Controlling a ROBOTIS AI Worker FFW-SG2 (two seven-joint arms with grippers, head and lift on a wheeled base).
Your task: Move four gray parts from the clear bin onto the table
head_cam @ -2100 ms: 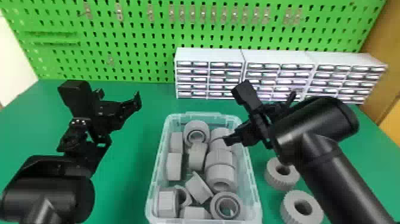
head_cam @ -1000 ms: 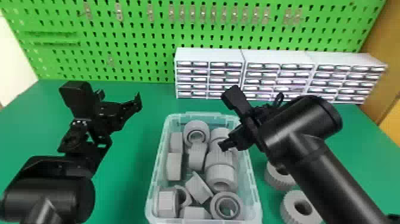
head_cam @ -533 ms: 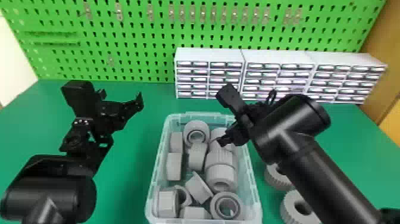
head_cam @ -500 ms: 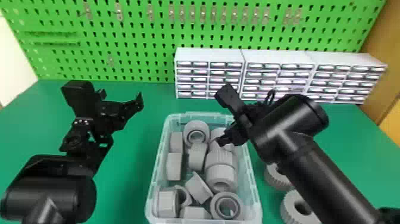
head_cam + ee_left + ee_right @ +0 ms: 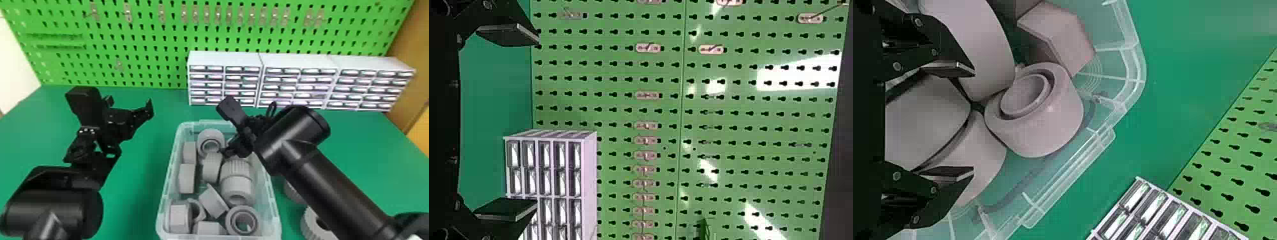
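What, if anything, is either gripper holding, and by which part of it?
The left gripper holds nothing. Whether the right gripper, down at the bin, has hold of a gray part cannot be told.

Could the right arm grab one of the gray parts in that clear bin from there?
Probably yes: the right gripper hangs open over the lidless clear bin, and gray parts lie close to its fingers.
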